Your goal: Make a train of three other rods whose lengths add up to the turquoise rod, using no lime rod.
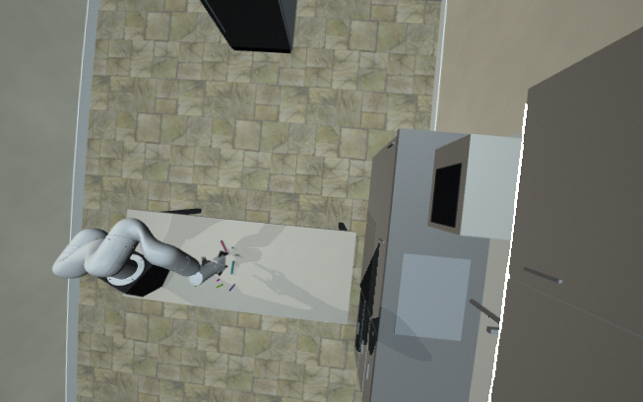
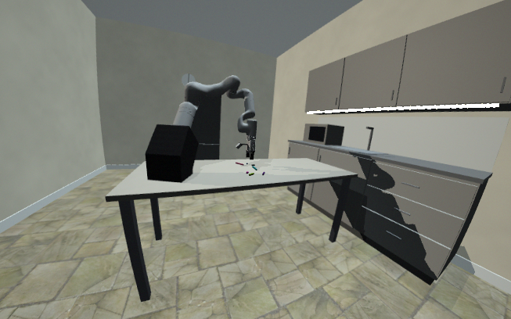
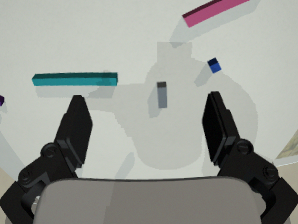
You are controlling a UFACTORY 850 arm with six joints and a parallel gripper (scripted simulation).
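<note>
In the wrist view my gripper (image 3: 146, 107) is open and empty above the table. A short grey rod (image 3: 161, 94) lies straight below, between the two fingers and a little beyond their tips. The turquoise rod (image 3: 75, 80) lies flat to the left, just past the left finger. A pink rod (image 3: 228, 3) lies slanted at the upper right. A small blue rod (image 3: 214, 64) lies near the right finger. A purple rod's end (image 3: 1, 100) shows at the left edge. From above, the gripper (image 1: 221, 260) hangs over the rod cluster beside the turquoise rod (image 1: 232, 267).
A purple rod (image 1: 232, 287), a lime rod (image 1: 220, 286) and a magenta rod (image 1: 217, 280) lie nearer the table's front edge. The black robot base box (image 2: 170, 152) stands at the table's left end. A counter with a microwave (image 2: 323, 134) runs along the right wall.
</note>
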